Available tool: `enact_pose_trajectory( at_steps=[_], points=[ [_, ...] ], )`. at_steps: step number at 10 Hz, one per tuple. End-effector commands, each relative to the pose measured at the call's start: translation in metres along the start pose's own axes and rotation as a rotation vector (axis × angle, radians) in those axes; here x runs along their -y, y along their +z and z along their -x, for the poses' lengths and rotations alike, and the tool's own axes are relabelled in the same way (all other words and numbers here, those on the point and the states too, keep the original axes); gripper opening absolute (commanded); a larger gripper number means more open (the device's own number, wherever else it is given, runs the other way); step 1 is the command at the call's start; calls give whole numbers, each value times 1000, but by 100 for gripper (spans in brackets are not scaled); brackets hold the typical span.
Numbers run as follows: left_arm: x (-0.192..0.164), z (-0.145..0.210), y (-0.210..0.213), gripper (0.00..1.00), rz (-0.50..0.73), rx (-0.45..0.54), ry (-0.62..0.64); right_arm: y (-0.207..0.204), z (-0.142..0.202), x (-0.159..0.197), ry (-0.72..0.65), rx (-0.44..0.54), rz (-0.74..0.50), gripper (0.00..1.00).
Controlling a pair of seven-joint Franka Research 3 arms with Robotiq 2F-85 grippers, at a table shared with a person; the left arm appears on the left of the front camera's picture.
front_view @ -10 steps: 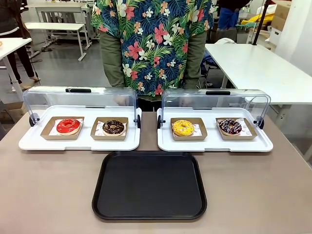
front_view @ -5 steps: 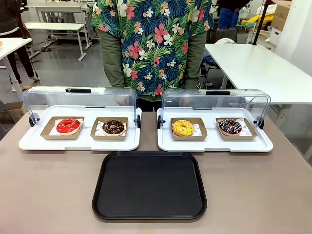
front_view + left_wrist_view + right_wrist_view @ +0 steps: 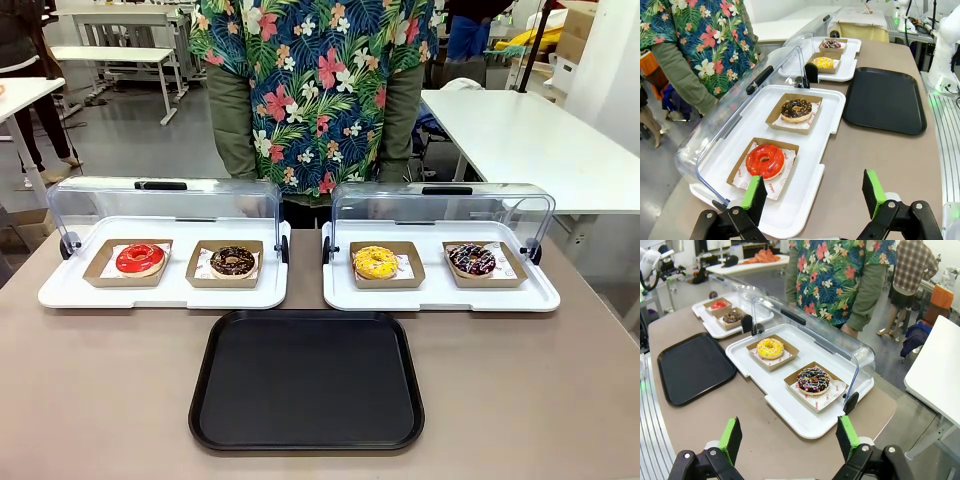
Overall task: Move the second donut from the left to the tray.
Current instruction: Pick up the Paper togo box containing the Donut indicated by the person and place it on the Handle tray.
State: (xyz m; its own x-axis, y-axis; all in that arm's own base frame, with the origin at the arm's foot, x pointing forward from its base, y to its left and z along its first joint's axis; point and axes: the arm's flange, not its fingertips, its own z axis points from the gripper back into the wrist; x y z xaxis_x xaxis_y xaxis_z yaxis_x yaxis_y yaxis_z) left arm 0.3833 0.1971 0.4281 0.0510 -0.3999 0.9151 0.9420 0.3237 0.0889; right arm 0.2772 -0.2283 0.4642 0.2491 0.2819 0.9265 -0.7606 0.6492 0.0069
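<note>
The second donut from the left (image 3: 234,261) has dark chocolate icing and sits in a brown cardboard holder on the left white display tray (image 3: 60,290); it also shows as the chocolate donut (image 3: 796,109) and, far off, as the chocolate donut (image 3: 732,317). The black tray (image 3: 306,381) lies empty in front of the two display trays, also seen as the black tray (image 3: 885,98) and the black tray (image 3: 692,366). My left gripper (image 3: 815,195) hangs open above the table's left end, near the red donut (image 3: 765,160). My right gripper (image 3: 790,437) hangs open above the table's right end.
A red donut (image 3: 140,258) lies left of the chocolate one. The right display tray (image 3: 540,297) holds a yellow donut (image 3: 375,262) and a dark streaked donut (image 3: 471,259). Both clear lids stand open at the back. A person in a floral shirt (image 3: 310,80) stands at the far side.
</note>
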Motion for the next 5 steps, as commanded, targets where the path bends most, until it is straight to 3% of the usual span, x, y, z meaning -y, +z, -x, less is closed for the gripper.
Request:
enact_pose_trajectory(
  at_steps=[1, 5],
  points=[
    [1, -3, 1, 100, 3, -12, 9, 0, -2, 4, 28, 28, 8, 100],
    [1, -3, 1, 100, 3, -12, 9, 0, -2, 4, 28, 28, 8, 100]
  ],
)
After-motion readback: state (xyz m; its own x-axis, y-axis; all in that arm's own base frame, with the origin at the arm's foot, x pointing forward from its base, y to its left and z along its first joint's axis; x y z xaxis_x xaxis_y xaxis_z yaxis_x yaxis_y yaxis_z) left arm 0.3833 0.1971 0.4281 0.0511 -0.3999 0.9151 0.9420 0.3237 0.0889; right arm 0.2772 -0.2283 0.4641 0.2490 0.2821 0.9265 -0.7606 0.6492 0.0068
